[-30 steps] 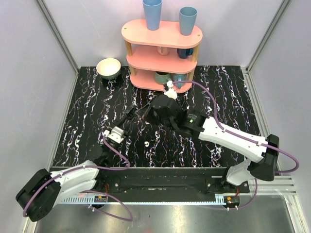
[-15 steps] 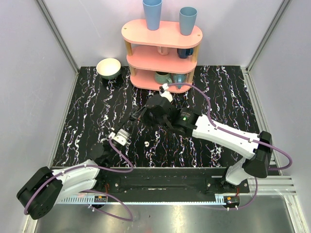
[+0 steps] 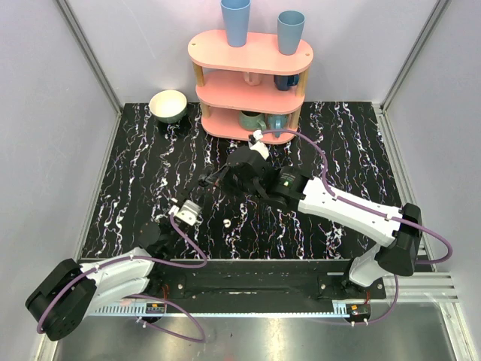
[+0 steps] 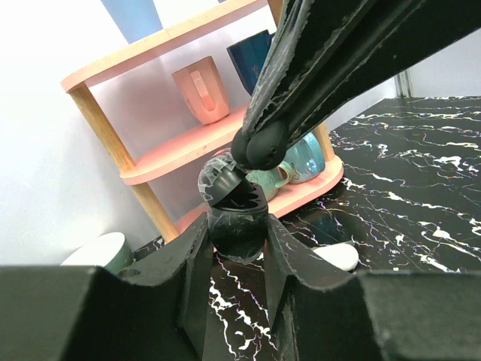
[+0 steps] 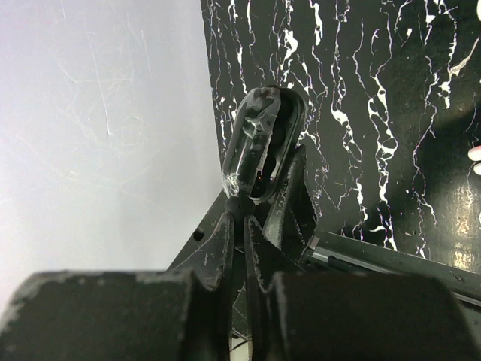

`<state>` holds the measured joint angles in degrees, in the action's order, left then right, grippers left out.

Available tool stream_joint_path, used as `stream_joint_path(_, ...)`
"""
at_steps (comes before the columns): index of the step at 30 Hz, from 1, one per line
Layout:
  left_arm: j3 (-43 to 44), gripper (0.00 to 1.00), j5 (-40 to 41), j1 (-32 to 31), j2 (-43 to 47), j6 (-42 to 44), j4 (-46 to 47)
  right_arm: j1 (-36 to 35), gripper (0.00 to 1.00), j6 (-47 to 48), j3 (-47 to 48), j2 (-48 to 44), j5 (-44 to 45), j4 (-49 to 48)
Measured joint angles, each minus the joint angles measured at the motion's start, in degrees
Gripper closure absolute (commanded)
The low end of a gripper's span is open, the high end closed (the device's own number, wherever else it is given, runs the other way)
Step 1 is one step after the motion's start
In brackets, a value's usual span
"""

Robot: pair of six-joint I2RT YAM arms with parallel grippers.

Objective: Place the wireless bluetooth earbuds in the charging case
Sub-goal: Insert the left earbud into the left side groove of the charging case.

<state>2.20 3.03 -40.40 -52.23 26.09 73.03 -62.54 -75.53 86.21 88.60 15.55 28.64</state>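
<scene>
Case [image 4: 237, 222], dark with its lid [image 4: 218, 177] raised, sits clamped in the left gripper [image 4: 237, 242]. Right gripper [image 4: 259, 144], fingers pressed together, rests its tips against that lid. Small white earbud [image 4: 336, 256] lies on the table [image 4: 421, 195] just beyond, rightward.

White object [image 5: 476, 155] cut off at frame edge; anything between right fingers [image 5: 219, 252] too small to tell.
</scene>
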Motion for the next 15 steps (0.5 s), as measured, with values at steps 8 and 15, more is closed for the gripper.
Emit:
stream_joint_path(8,0.0,1.0,2.16,-0.02,-0.37,-1.62,0.33,0.48,1.0,0.55,-0.11,-1.92,1.75,0.87)
stream_joint_path(15,0.0,1.0,3.34,-0.02,-0.66,-3.52,0.33,0.81,1.0,0.46,-0.87,-2.6,1.73,0.81)
